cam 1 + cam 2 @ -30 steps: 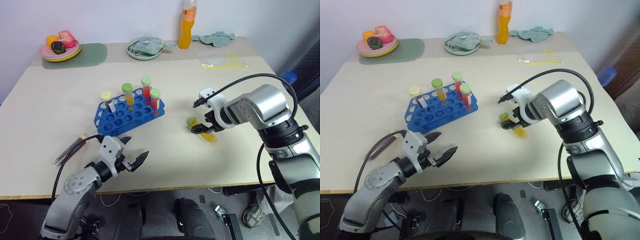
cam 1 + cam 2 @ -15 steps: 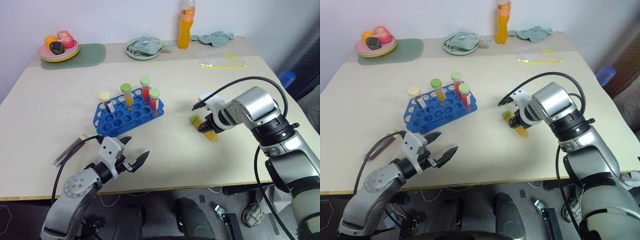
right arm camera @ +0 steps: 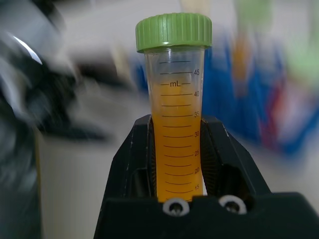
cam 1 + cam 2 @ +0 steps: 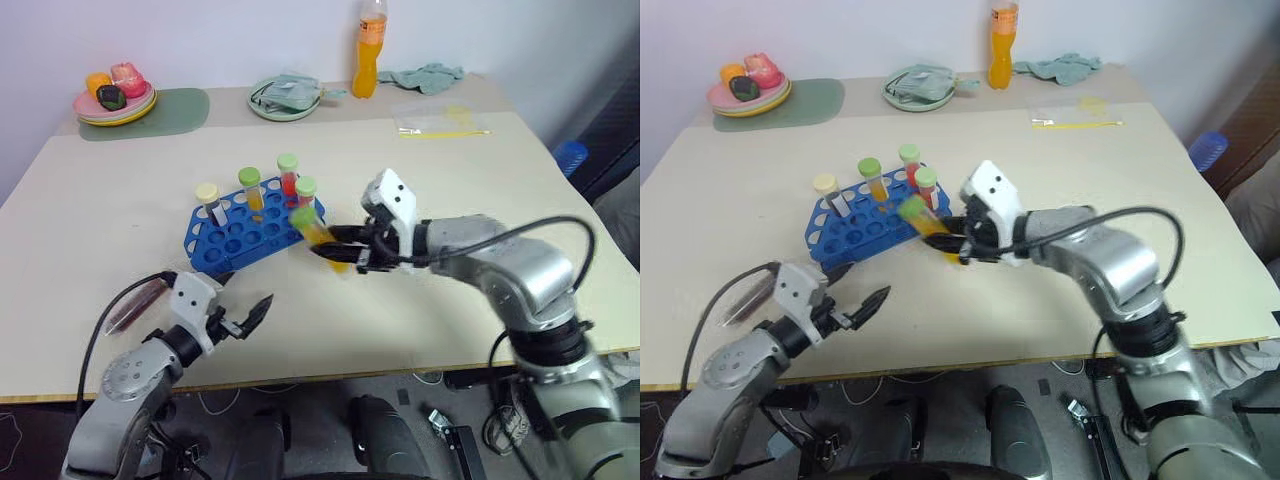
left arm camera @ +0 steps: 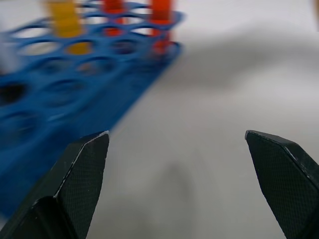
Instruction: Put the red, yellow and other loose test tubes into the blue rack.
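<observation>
So the right hand (image 4: 335, 252) is clamped on the yellow-orange tube (image 4: 318, 233), tilted cap-first just beside the blue rack (image 4: 240, 236), probably lining up a hole. Left hand (image 4: 243, 318) hangs spread wide above the tabletop (image 4: 450, 180), holding nothing.

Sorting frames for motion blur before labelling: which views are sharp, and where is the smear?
Right wrist view: the held tube is crisp, everything behind it streaked. Left wrist view: fingers sharp, blue rack soft. Left eye view: right gripper and its tube slightly smeared, the table sharp.
</observation>
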Controlling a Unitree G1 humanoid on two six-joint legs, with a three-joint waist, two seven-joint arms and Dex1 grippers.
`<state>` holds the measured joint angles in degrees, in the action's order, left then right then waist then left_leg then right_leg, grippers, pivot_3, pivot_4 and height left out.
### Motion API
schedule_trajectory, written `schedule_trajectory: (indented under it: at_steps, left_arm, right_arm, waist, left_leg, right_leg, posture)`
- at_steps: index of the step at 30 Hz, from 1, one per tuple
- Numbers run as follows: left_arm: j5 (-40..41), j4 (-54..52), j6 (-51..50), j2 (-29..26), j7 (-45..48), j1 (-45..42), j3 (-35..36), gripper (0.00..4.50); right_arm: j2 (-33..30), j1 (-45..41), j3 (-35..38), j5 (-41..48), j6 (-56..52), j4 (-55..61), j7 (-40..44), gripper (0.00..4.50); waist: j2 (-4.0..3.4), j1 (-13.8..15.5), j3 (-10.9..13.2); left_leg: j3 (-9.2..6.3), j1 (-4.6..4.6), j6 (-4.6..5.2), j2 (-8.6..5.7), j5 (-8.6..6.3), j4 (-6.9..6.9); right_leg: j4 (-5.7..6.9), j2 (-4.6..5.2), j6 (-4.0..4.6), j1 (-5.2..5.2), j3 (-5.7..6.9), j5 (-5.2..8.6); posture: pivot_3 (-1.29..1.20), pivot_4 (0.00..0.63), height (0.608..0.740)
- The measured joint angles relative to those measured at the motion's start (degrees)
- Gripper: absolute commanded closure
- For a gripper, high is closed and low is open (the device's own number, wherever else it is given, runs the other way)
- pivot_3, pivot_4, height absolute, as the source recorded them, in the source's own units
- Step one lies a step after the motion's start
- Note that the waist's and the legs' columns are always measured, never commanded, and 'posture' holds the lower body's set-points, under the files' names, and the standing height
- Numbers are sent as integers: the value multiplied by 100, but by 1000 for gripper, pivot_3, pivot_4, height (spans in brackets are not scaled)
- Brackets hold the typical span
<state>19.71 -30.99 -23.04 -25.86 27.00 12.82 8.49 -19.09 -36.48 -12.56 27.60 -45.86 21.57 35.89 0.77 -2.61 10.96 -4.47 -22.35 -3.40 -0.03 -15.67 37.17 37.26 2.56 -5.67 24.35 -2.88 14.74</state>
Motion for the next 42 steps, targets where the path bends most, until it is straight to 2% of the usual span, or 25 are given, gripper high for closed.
schedule_trajectory:
  at_steps: [4,8,11,21,42]
  left_arm:
    - [2,162,7,-57,9,-3,303,0]
    - [57,143,4,-71,12,5,476,0]
    - [127,-9,2,-57,7,100,559,0]
    - [225,-191,2,-12,-1,263,589,0]
    - [221,-198,2,2,0,204,567,0]
  right_arm:
    - [1375,42,-190,-766,1770,-1326,-669,3790]
    - [1981,9,-351,-1348,3235,-2676,-804,3790]
    - [2310,-209,-267,-1563,3895,-3680,-920,3790]
    - [2634,-347,-53,-1837,4800,-4790,-959,3790]
    - [2651,-740,47,-2126,5905,-6246,-1187,3790]
  waist:
    - [4,21,-2]
    - [6,17,-3]
    - [5,1,-3]
    - [4,2,-3]
    - [4,9,-2]
  left_leg:
    - [-2,-1,-7,-4,4,2]
    - [-1,-4,-9,-9,4,-2]
    - [-3,-2,-10,-7,4,-5]
    - [-3,-1,-10,-7,4,-5]
    - [-4,0,-10,-8,4,-4]
  right_leg:
    - [0,5,2,-1,1,-2]
    - [-5,14,1,-1,1,-2]
    - [-1,10,2,2,1,-3]
    - [0,9,3,2,1,-2]
    - [1,11,3,0,1,-2]
  posture:
    - [0,150,740]
    - [0,150,740]
    - [0,150,740]
    - [0,150,740]
    - [0,150,740]
